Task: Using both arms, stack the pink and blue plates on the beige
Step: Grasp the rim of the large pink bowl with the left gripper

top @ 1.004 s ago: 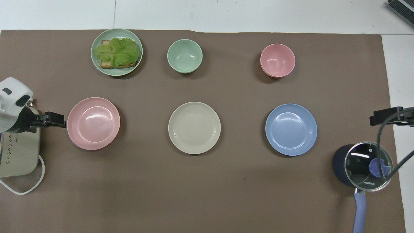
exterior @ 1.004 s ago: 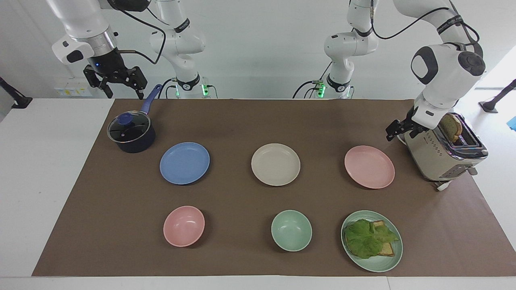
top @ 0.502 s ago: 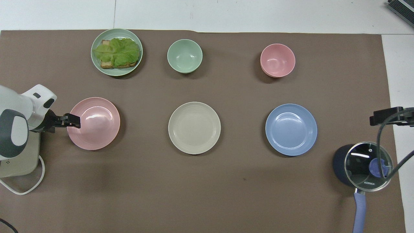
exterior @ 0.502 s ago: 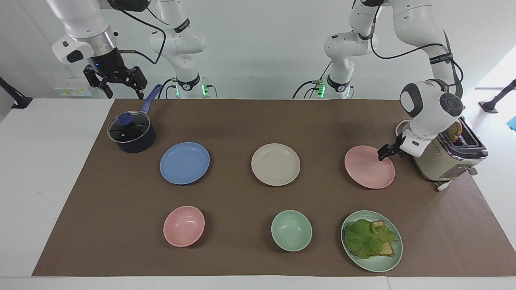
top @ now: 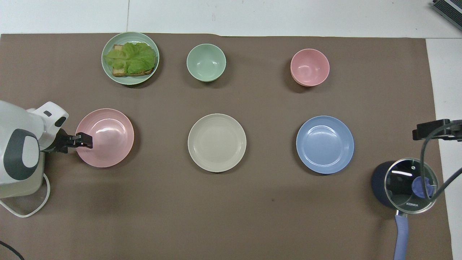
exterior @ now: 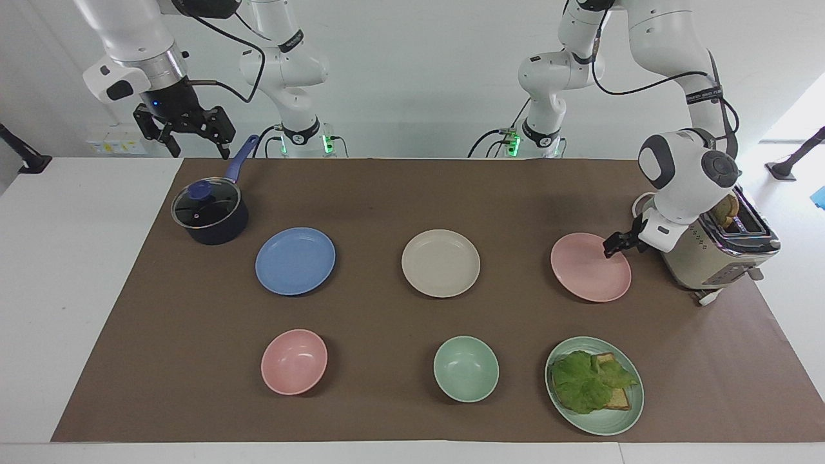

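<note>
Pink plate (exterior: 590, 267) sits flat on the brown mat (exterior: 387, 193) at the left arm's end of the table, in a row with the beige plate (exterior: 441, 263) in the middle and the blue plate (exterior: 295, 261) toward the right arm's end; all three well apart, nothing stacked. Left gripper (exterior: 611, 245) is low at the pink plate's rim on the toaster side, tips over the rim edge; cannot tell how far its jaws are apart or whether they grip the rim. Toaster (exterior: 709, 258) stands just beside that plate, bread in its slot. Right gripper (exterior: 184, 132) hangs in the air with jaws wide apart and nothing in them, above the mat's edge by the lidded dark pot (exterior: 209, 212); that arm waits. Farther from the robots: pink bowl (exterior: 294, 361), green bowl (exterior: 466, 368), green plate (exterior: 594, 393) with toast and lettuce.
</note>
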{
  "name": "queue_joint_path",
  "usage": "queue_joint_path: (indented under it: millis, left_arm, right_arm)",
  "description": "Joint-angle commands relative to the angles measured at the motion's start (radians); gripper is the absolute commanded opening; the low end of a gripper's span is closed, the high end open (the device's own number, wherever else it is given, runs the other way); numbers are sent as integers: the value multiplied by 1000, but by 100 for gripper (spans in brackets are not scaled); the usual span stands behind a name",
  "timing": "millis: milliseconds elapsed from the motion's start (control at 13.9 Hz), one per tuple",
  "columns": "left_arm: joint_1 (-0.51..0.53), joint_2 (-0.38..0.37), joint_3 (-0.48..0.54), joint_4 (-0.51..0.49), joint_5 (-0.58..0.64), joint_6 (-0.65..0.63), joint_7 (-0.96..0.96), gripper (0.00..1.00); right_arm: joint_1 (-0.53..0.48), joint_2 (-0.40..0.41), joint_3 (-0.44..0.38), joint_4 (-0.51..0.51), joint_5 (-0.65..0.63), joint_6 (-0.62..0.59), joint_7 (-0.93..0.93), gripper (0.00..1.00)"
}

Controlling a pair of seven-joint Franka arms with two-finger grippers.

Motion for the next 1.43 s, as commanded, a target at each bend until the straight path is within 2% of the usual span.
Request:
queue_joint_path:
  millis: [0,215,502,717,932,1148,1363]
  left_arm:
    - [19,-19,-5,-32,-9,22,5,33]
    - [19,-20,-5,-32,-9,16,5,0]
    - [30,-16,-5,-2,-9,-53,17,0]
    - [31,-16,-8,110,-27,-192,17,0]
    - [25,-16,-8,231,-134,-329,11,0]
    - [17,-32,-17,255,-205,-360,-4,0]
    - [-21,-39,-63,251,-247,-340,-98,0]
  right_arm:
    - [-14,-25,8,-32,4,21,-7,100]
    - [-14,-25,8,-32,4,21,-7,100]
    - [-14,-25,8,-32,4,23,-7,100]
    - [-14,-25,8,-32,4,23,-7,100]
    - [-14,-25,8,-32,4,23,-7,100]
    - [-14,-25,8,-32,4,23,-7,100]
    - [-16,-23,8,-32,4,24,-12,100]
